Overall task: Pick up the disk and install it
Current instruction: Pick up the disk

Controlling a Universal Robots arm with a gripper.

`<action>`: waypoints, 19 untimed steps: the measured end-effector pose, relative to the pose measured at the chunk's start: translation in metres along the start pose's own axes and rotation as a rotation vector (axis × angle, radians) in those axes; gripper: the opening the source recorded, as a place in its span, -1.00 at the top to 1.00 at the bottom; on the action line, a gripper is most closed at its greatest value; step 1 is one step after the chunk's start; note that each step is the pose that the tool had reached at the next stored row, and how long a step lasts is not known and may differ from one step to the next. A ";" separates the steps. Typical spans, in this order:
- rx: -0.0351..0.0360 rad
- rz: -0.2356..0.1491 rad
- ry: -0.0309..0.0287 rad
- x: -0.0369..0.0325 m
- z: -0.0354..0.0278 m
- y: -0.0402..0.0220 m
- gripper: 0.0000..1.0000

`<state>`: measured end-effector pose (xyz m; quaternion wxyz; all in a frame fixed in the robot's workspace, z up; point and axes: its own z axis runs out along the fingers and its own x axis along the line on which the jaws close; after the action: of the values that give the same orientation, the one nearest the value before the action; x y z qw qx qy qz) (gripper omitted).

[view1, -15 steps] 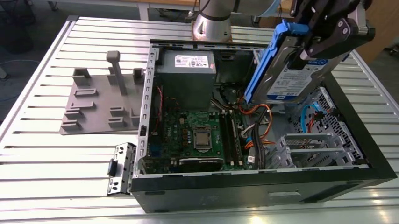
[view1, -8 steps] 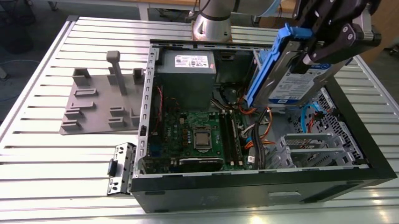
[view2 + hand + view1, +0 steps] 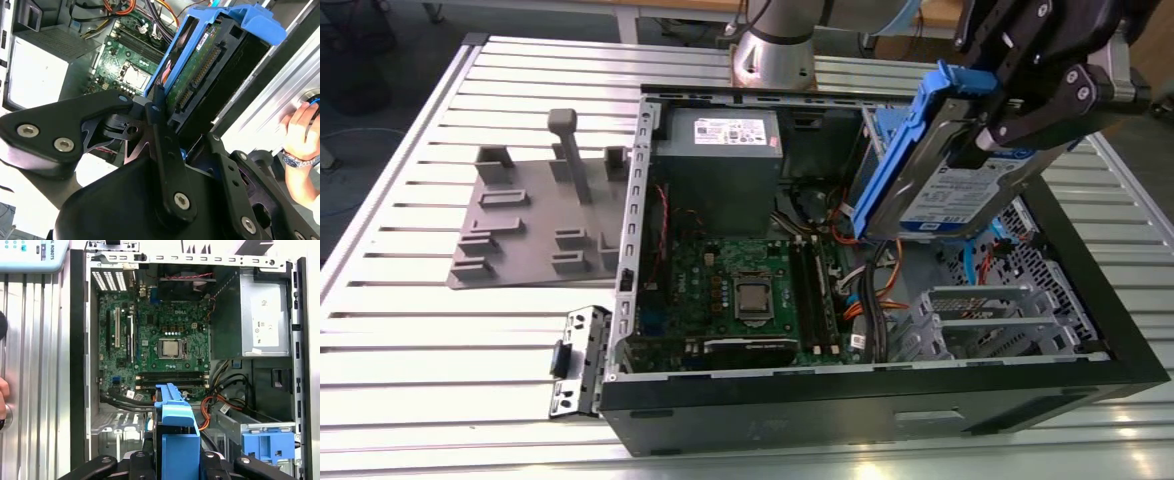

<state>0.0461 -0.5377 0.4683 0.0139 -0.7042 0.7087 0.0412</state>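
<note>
Okay, starting nearest the exterior camera: the black open-sided desktop computer case (image 3: 854, 410) lies on its side on the slatted aluminium table (image 3: 440, 400). A small perforated metal bracket (image 3: 580, 360) sits just beside its near corner, on the exterior view's left. Inside, the green motherboard (image 3: 747, 290) lies flat on the bottom (shiny square chip in the middle).

Past that, towards the exterior view's right, the black linkage gripper (image 3: 1001, 120) has its jaws pinched on the flat rectangular silver-grey disk (image 3: 941, 185), which has a blue plastic frame round its edges. The disk is up in the air, tilted on edge with its white-and-blue label facing the exterior camera. Its lower end hangs above the open case, over the orange and blue cables (image 3: 874, 290). In the second wrist view one of the black fingers (image 3: 167, 150) presses right against the blue frame.

Farther back, the boxy grey metal power supply (image 3: 720, 160) with a white sticker fills the case's far corner. A grey plastic fixture plate (image 3: 534, 230) with upright posts sits on the table to the exterior view's left. At the very back is the arm's silver base (image 3: 774, 50). A person's hand (image 3: 300, 125) rests on the table in the second wrist view.
</note>
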 end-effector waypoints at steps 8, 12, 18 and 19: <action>0.0000 0.000 0.0000 0.0083 -0.0002 -0.0020 0.27; 0.0000 0.000 0.0000 0.0121 -0.0004 -0.0030 0.27; 0.0000 0.000 0.0000 0.0183 -0.0005 -0.0045 0.27; 0.0000 0.000 0.0000 0.0195 -0.0005 -0.0048 0.27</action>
<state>0.0508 -0.5571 0.4671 0.0139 -0.7042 0.7087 0.0411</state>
